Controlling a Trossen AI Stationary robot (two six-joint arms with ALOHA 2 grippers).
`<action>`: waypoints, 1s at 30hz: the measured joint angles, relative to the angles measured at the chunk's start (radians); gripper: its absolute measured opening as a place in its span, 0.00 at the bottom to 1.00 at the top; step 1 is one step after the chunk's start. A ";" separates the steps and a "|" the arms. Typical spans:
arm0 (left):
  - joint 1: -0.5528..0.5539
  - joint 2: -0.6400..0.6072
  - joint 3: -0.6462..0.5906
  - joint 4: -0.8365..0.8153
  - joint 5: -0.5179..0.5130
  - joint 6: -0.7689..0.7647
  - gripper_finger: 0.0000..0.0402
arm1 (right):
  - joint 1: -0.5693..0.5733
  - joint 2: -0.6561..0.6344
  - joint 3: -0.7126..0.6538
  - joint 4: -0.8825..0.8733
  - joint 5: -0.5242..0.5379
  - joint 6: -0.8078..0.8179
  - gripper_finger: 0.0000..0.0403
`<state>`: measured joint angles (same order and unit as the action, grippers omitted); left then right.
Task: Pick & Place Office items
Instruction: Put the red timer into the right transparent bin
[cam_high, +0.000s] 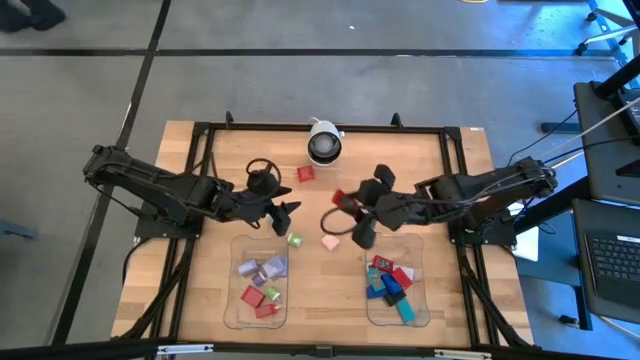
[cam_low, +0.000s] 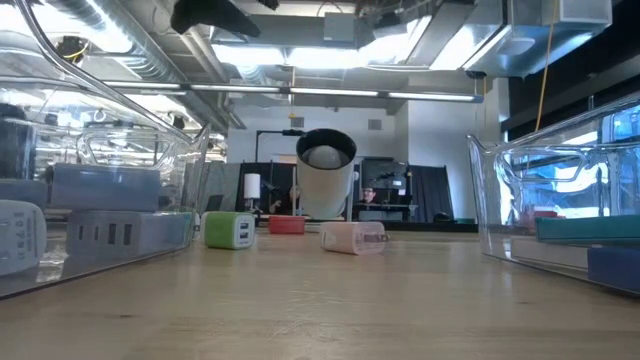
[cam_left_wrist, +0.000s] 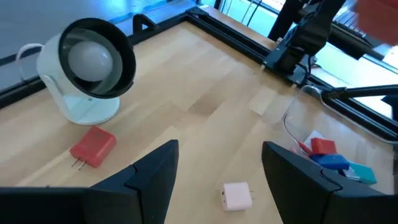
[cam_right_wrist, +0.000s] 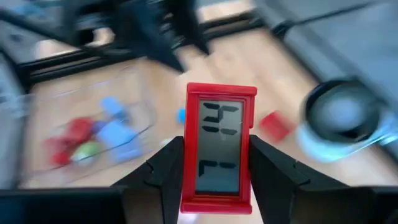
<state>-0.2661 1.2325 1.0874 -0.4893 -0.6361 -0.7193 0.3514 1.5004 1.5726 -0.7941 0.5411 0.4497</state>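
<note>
My right gripper (cam_high: 348, 203) is shut on a small red clock with a grey digit display (cam_right_wrist: 219, 149), held above the table's middle. My left gripper (cam_high: 289, 213) is open and empty above the table, to the left of it. Its fingers are well above and behind a pink block (cam_left_wrist: 237, 196). The pink block (cam_high: 329, 242), a green block (cam_high: 295, 240) and a red block (cam_high: 306, 174) lie flat on the wood. Both clear trays hold several coloured items. My right gripper pinches the red clock between its two fingers, one on each long side of the frame (cam_right_wrist: 186, 163), at the lower half. The display faces the wrist camera. The clock's upper end stands out past the fingertips, clear of the table.
The white-and-black lamp stands at the far middle, with the red block just in front of it. The left tray (cam_high: 262, 305) and right tray (cam_high: 395, 312) sit near the front edge. A black frame (cam_high: 200, 135) borders the table.
</note>
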 joint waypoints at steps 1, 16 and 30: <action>0.000 0.009 0.000 0.002 0.000 0.000 0.57 | 0.011 -0.007 0.000 -0.011 -0.034 0.029 0.38; 0.000 0.049 -0.001 0.003 0.108 0.000 0.57 | 0.250 -0.027 -0.090 -0.359 -0.272 0.602 0.38; -0.002 0.049 -0.001 0.001 0.220 -0.042 0.57 | 0.383 -0.026 -0.546 0.197 -0.430 1.010 0.38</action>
<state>-0.2684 1.2816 1.0866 -0.4885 -0.4164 -0.7614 0.7343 1.4742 1.0263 -0.5971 0.1108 1.4596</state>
